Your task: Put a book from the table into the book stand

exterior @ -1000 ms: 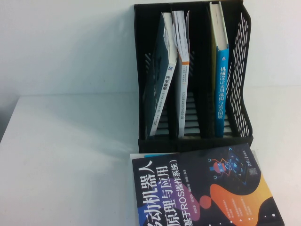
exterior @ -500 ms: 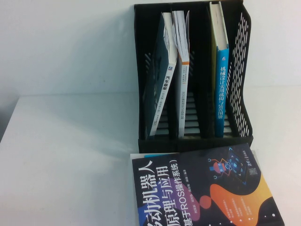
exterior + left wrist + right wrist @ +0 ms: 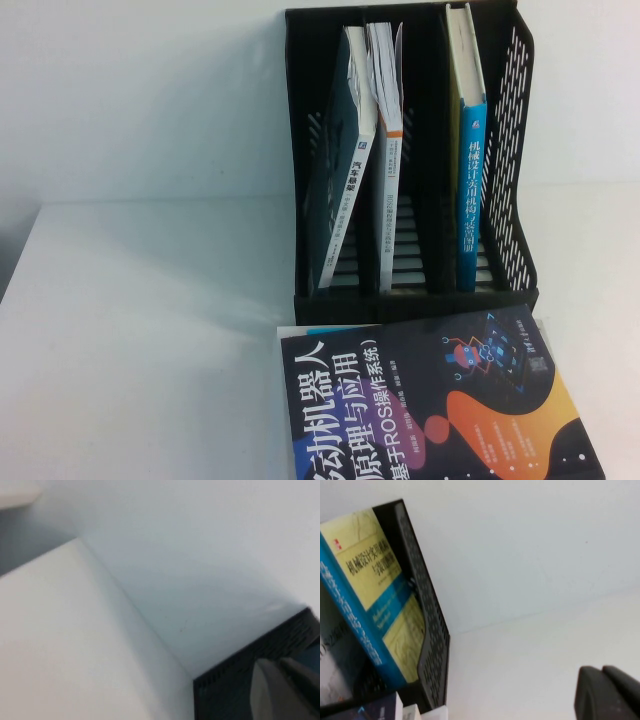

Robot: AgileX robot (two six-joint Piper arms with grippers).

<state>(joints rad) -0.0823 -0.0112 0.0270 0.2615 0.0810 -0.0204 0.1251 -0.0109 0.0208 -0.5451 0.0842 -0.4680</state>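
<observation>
Lying flat on the table (image 3: 140, 330) just before the book stand (image 3: 520, 150), the book (image 3: 430, 410) is ungrasped; nothing is done. Left gripper (image 3: 282, 690) and right gripper (image 3: 610, 692) hover beside the stand, finger state untellable.

White table (image 3: 140, 330), black book stand (image 3: 300, 150) standing on its far side, navy book (image 3: 430, 410) lying flat just before the stand at the near edge

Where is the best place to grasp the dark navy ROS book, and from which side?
Probably the book's right short edge, approached from the right: it lies flat before the book stand. The right end effector is nearest; the left end effector waits beyond the stand.
</observation>
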